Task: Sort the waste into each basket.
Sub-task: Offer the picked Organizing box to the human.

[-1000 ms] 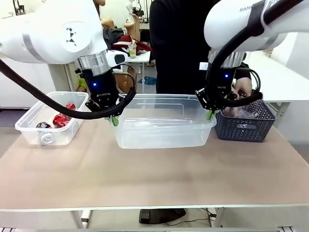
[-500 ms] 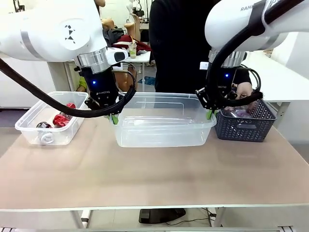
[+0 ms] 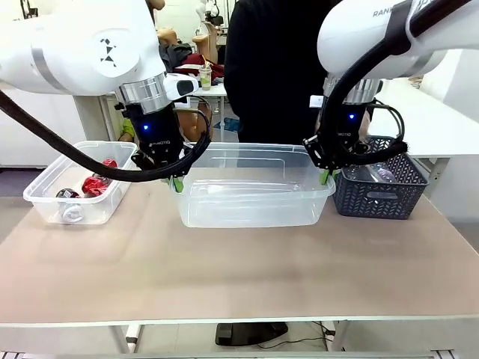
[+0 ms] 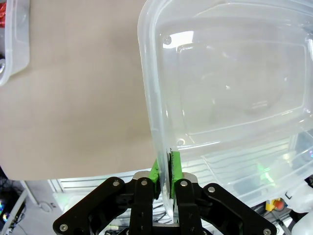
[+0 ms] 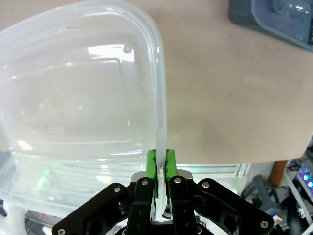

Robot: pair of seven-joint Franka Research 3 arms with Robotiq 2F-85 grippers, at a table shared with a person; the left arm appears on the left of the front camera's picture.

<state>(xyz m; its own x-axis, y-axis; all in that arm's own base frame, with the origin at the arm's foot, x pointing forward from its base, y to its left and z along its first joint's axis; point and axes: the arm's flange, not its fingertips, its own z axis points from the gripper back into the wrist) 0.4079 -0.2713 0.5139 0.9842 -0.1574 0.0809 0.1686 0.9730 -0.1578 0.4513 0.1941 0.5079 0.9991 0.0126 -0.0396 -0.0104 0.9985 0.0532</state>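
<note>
A large clear basket sits at the middle of the table, with nothing visible inside. My left gripper is shut on its left rim and my right gripper is shut on its right rim. The left wrist view has the green pads of my left gripper pinching the rim. In the right wrist view, my right gripper clamps the opposite rim. A smaller clear basket at the left holds red cans. A clear bottle lies in the grey lattice basket.
The grey lattice basket stands a little to the right of the large tub, near the table's right edge. A person in black stands at the far side behind the tub. The near half of the table is bare.
The person's hand, which was reaching into the grey lattice basket, has pulled away. Both grippers and the large tub have hardly moved.
</note>
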